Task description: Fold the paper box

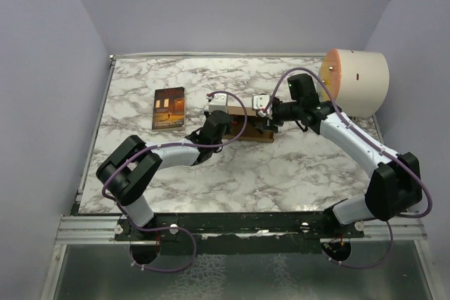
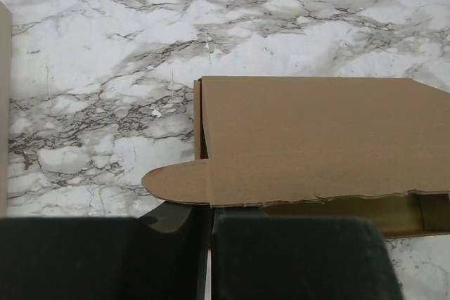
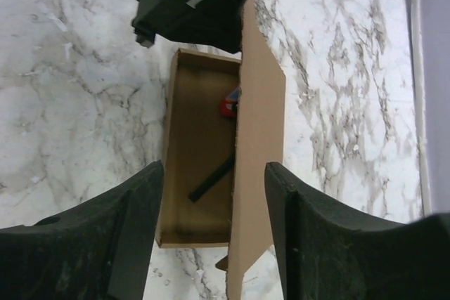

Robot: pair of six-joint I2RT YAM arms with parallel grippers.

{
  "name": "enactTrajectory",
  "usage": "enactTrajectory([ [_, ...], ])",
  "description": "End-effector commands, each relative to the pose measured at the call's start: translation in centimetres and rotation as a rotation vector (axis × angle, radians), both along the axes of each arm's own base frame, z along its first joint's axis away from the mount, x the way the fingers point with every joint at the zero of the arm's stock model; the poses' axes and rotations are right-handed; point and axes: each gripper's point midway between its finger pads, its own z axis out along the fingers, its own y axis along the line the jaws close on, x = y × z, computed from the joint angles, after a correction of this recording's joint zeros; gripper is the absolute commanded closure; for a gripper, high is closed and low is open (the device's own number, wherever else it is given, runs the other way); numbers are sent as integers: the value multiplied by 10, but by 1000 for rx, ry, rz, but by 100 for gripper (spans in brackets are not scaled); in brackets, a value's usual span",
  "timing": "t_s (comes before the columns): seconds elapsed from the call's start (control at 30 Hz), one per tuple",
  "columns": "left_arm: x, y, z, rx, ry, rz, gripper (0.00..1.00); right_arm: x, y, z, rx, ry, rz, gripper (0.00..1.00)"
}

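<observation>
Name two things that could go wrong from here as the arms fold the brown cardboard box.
The open right gripper faces the upright flap of the brown corrugated cardboard box; closing askew might crease it. The box lies loose on the white marble table, so a push from the shut left gripper could slide it.

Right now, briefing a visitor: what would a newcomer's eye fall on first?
Mid-table, the left claw props up the flap of the paper box while the right claw gapes around it. Then the big cream cylinder at the far right corner, and a dark book left of the box.
</observation>
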Motion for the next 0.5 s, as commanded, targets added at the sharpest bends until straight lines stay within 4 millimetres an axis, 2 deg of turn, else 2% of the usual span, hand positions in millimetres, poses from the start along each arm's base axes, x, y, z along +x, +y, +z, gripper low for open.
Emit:
enactTrajectory([
  [0.0,0,-13,10,-34,-13,-38,100,29,-4,1,-27,-115,-67,44],
  [0.2,-1,-13,9,-34,-10,-39,100,36,-8,-16,-65,-120,-85,60],
  [0.47,-1,-13,8,-38,-9,-39,100,38,-11,-29,-94,-127,-84,71],
])
